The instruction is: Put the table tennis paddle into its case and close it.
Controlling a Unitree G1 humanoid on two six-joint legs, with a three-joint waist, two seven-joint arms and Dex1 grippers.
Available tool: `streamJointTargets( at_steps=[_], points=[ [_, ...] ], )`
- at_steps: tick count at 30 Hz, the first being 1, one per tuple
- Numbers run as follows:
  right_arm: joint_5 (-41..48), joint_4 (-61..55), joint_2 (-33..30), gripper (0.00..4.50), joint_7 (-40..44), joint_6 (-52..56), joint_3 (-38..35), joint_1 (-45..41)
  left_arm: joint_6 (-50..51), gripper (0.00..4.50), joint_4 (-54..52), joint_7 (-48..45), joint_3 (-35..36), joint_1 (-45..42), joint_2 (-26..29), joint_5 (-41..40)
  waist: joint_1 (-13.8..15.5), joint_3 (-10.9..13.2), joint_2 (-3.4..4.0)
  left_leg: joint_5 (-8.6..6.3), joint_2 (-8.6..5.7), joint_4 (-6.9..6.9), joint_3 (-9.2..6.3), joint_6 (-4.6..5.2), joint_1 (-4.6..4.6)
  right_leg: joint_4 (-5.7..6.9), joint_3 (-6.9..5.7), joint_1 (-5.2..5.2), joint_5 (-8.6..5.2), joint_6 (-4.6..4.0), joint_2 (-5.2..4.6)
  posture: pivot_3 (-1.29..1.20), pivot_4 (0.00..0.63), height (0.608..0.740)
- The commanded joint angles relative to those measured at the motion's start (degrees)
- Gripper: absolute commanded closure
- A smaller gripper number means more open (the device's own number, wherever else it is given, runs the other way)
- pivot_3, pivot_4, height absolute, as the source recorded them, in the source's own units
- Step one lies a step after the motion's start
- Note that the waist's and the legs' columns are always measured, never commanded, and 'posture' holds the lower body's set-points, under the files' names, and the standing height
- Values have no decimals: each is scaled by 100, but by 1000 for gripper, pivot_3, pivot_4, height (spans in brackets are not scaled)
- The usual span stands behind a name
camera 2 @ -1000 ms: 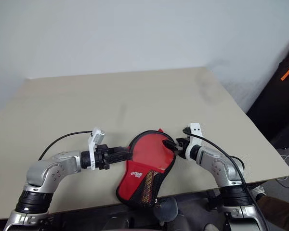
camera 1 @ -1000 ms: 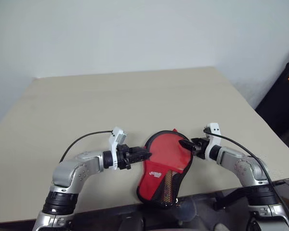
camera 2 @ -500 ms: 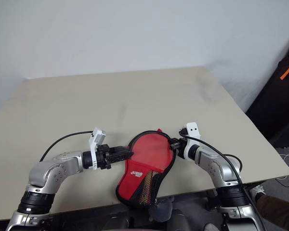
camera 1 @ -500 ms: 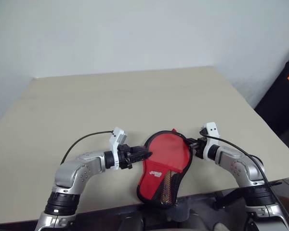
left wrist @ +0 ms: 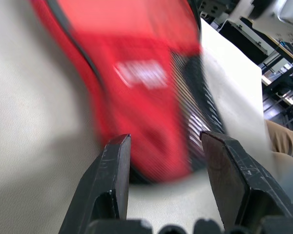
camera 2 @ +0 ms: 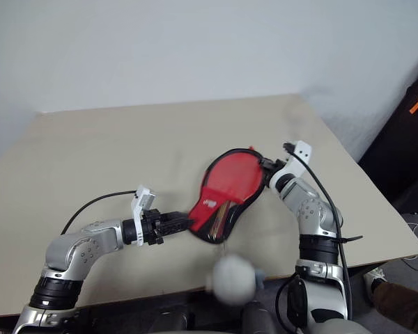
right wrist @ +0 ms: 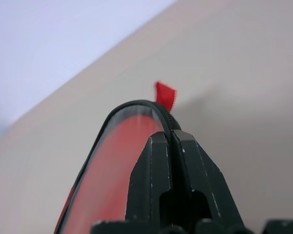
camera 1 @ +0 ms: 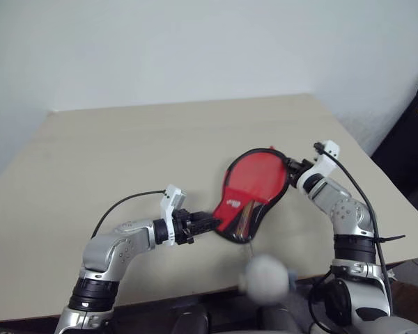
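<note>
left eye view: we see the right gripper has swung up and away from us, dragging the round end of the case with it, so the cover now lies tilted toward the table's far right instead of sitting by the near edge. its fingers are pressed together, pinching the black rim beside the red tab. the left gripper stays put, jaws spread around the handle end of the cover. we can't see the table tennis paddle, we judge it is inside. a grey-white fluffy ball is at the near edge. we judge the case is being moved up the table, closure not confirmed.
</note>
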Motion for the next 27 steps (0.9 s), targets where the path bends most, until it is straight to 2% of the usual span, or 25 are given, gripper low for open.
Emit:
streamJointTargets(
  at_steps=[1,5,10,15,16,18,23,26,27],
  points=[
    [-98,292,-212,4475,-346,-498,-417,-315,-18,2118,-52,14,105,-36,22,-64,-7,3,7,0,0,-2,1,0,0,0,0,-1,0,0,0,0,0,740],
    [-371,734,-296,4475,-573,-709,-417,-271,-52,2118,-104,32,21,8,-18,-36,-62,5,22,1,0,-4,3,1,2,1,3,-3,0,-2,1,0,0,740],
    [-651,406,-204,4475,-261,-539,164,142,-80,2118,-100,44,-19,22,-40,-7,-136,6,31,1,0,-8,-1,2,3,2,4,-1,-3,-5,2,0,0,740],
    [-726,40,-231,4475,-146,-119,446,522,-24,2118,26,11,171,-64,-23,-135,-187,5,32,1,0,-10,-1,2,6,3,5,-1,-3,-6,3,0,0,740],
    [-707,-18,-223,3991,-152,-70,432,574,-21,2118,59,-12,210,-86,-3,-158,-200,5,32,1,0,-11,-2,2,7,3,4,0,-4,-6,3,0,0,740],
    [-698,-115,-210,3488,-142,-6,412,638,-59,2118,104,-62,230,-105,48,-136,-209,5,32,1,1,-12,-3,2,8,4,4,0,-4,-7,4,0,0,740],
    [-823,-185,-248,1702,-141,-98,414,689,76,2118,246,-156,429,-201,141,-285,-210,5,30,1,0,-11,-3,2,8,4,4,2,-5,-7,4,0,0,740],
    [-790,-374,-255,639,126,-946,207,802,207,2118,228,-329,572,-161,359,-418,-191,5,30,1,0,-9,-3,2,8,4,4,4,-5,-7,3,0,0,740],
    [-710,-462,-224,639,279,-1281,103,863,229,2118,252,-382,626,-134,442,-450,-188,6,30,1,0,-9,-3,2,7,4,4,3,-5,-7,3,0,0,740]
  ],
)
